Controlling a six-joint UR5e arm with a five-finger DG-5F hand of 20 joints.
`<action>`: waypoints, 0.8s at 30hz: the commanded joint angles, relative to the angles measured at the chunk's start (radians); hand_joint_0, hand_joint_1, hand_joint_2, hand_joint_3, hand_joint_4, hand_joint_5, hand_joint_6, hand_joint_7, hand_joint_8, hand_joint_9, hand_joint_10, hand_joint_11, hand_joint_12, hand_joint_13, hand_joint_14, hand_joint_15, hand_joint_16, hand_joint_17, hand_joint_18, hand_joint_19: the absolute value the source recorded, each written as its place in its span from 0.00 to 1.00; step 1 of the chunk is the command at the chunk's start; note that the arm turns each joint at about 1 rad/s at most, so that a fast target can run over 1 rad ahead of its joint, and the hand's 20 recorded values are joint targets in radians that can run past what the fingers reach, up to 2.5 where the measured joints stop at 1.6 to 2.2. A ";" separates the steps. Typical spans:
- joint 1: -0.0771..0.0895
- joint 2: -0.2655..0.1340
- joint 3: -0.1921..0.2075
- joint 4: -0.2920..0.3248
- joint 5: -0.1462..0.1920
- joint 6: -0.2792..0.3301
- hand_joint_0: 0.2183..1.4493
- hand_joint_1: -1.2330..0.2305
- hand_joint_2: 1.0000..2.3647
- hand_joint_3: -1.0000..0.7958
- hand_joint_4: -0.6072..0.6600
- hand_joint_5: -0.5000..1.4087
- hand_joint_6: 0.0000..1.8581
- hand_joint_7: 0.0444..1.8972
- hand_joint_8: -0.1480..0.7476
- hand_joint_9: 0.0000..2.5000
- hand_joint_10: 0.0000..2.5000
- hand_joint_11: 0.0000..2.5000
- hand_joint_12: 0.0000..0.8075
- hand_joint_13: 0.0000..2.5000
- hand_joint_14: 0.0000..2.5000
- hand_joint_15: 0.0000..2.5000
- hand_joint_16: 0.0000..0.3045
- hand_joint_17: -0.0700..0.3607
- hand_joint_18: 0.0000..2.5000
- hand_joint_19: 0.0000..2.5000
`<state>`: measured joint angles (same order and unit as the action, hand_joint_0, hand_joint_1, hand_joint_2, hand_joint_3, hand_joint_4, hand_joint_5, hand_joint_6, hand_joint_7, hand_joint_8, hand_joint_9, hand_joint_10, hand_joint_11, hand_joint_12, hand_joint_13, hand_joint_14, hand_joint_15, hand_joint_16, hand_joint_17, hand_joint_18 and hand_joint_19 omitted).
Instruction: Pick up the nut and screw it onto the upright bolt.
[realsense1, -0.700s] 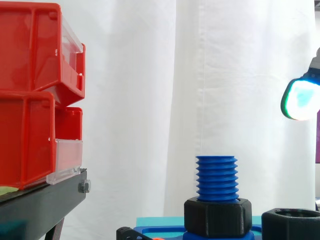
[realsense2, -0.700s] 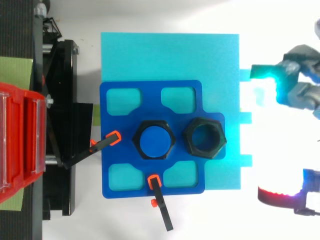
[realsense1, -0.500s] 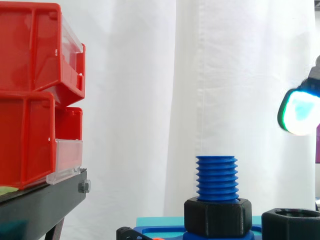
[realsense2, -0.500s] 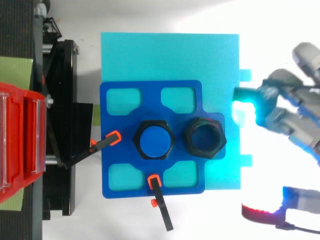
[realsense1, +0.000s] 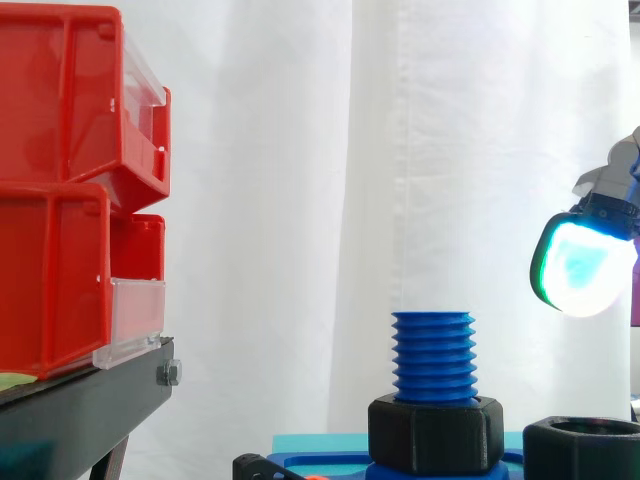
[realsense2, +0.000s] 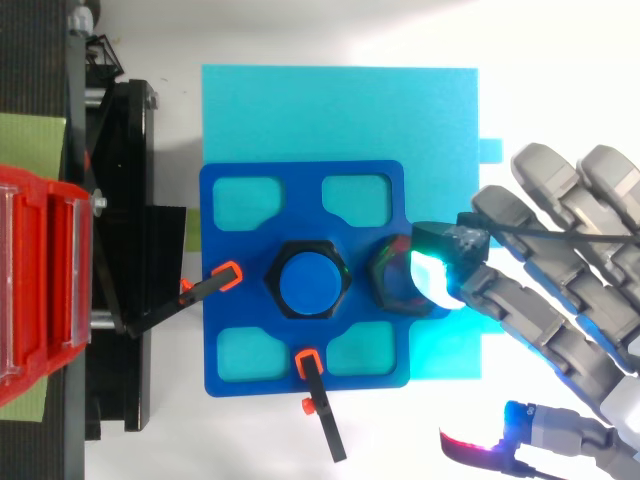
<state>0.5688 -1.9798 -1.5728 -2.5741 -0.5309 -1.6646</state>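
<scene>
From my console, the bolt (realsense1: 432, 355) stands upright and bare-threaded above the black collar (realsense1: 435, 432) at its foot. The nut (realsense2: 388, 278) lies flat just right of the bolt, untouched. What changed is the hand (realsense2: 560, 300). Earlier it hung off to the right of the bolt, past the board's edge; now it has swept in and one glowing fingertip (realsense1: 582, 268) sits over the nut, lower than before yet clear above it in the side view. Its fingers are spread wide and hold nothing. I judge the reach is nearly done, with the descent and grasp still to come.

Far left of the bolt are the red bins (realsense1: 60, 180) on their black stand (realsense1: 90, 400). Two orange-tipped clamps (realsense2: 225, 277) pin the blue plate (realsense2: 240, 300) under the bolt, which rests on a cyan board (realsense2: 340, 110). A white curtain (realsense1: 300, 200) hangs behind.
</scene>
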 joint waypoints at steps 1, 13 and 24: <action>-0.006 -0.001 0.001 0.002 -0.004 -0.023 0.15 0.35 0.00 0.28 0.64 0.11 0.27 0.40 0.48 0.09 0.00 0.02 0.49 0.04 0.00 0.00 0.16 0.42 0.00 0.00; -0.015 -0.056 0.013 0.015 0.000 0.016 0.17 0.42 0.00 0.28 0.64 0.12 0.27 0.40 0.48 0.09 0.00 0.02 0.49 0.04 0.00 0.00 0.16 0.41 0.00 0.00; -0.018 -0.056 0.014 0.032 0.039 0.005 0.17 0.43 0.00 0.28 0.65 0.12 0.27 0.39 0.49 0.10 0.00 0.01 0.49 0.06 0.00 0.00 0.16 0.41 0.00 0.00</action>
<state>0.5518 -2.0349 -1.5590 -2.5505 -0.5026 -1.6560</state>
